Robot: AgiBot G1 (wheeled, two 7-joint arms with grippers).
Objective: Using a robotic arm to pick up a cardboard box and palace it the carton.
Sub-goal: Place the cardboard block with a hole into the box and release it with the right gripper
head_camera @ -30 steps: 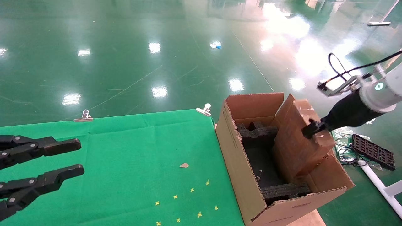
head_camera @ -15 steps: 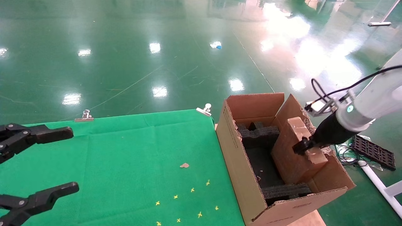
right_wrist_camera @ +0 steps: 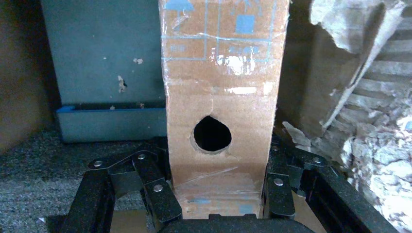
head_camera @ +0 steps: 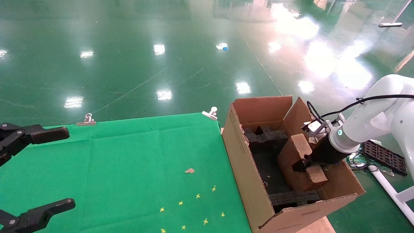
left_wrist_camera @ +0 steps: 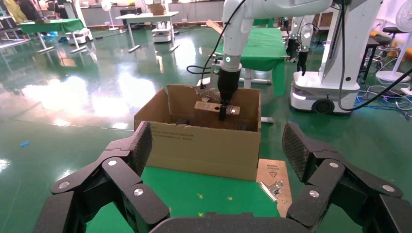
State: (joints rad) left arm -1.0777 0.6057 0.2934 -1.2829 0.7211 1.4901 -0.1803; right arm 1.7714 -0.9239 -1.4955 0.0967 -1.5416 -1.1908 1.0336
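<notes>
A: How many boxes are showing?

B: Two. One small worn brown cardboard box (head_camera: 299, 161) is sitting tilted inside one large brown corrugated carton (head_camera: 249, 168) at the right of the green-clothed table (head_camera: 129, 168).

A: And the arms?

B: Two grippers. The white robotic arm (head_camera: 372, 126) is reaching into the carton, its right gripper (head_camera: 302, 165) pinching the small box's narrow holed face. The left gripper (head_camera: 32, 171) is hovering spread wide over the table's left.

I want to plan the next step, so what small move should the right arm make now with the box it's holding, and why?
Probably ease a little lower, then let go. The right gripper is shut on the cardboard box, which sits tilted inside the carton, partly down between the black foam inserts. The left gripper hangs open over the green cloth.
</notes>
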